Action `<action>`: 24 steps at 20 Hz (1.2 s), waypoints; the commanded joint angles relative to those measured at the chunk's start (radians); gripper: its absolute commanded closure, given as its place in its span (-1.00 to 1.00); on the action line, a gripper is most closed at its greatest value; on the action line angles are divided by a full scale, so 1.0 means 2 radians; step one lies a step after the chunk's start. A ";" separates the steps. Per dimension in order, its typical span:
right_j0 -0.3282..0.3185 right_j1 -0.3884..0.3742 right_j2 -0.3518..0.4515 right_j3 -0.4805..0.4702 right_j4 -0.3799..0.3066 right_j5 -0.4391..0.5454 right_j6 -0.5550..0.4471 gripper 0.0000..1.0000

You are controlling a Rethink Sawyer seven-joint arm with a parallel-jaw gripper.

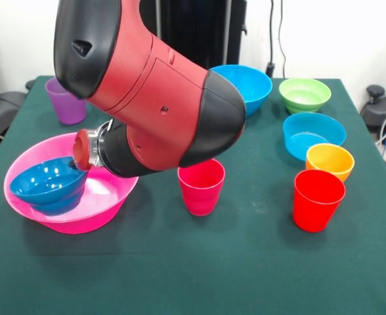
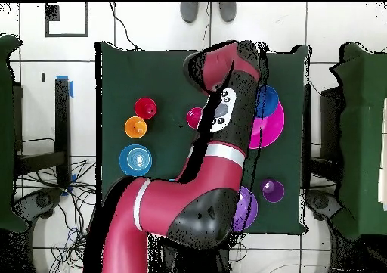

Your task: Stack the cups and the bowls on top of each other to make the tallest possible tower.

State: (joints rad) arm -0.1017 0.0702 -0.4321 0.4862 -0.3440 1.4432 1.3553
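Observation:
The huge pink bowl [image 1: 98,197] sits at the table's left in the front view, and it also shows in the overhead view [image 2: 276,126]. A dark blue bowl [image 1: 45,187] lies tilted inside it and shows in the overhead view too [image 2: 267,102]. The arm's wrist end with the gripper [image 1: 81,154] is at this bowl's upper rim, and the arm hides its grip. The purple cup [image 1: 66,102] stands behind the pink bowl. The magenta cup [image 1: 201,186] stands mid-table. The red cup [image 1: 318,200] stands front right. The large purple bowl [image 2: 246,209] shows only in the overhead view.
A large blue bowl [image 1: 249,85] is at the back, partly behind the arm. The green bowl [image 1: 304,95], cyan bowl [image 1: 313,134] and orange cup [image 1: 329,161] line the right side. The bulky arm [image 1: 153,92] spans the table's middle.

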 commanded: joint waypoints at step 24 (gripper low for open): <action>0.004 -0.011 0.081 0.087 0.004 -0.005 -0.109 1.00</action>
State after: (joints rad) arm -0.0952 0.0378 -0.4194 0.6111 -0.3440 1.4430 1.3553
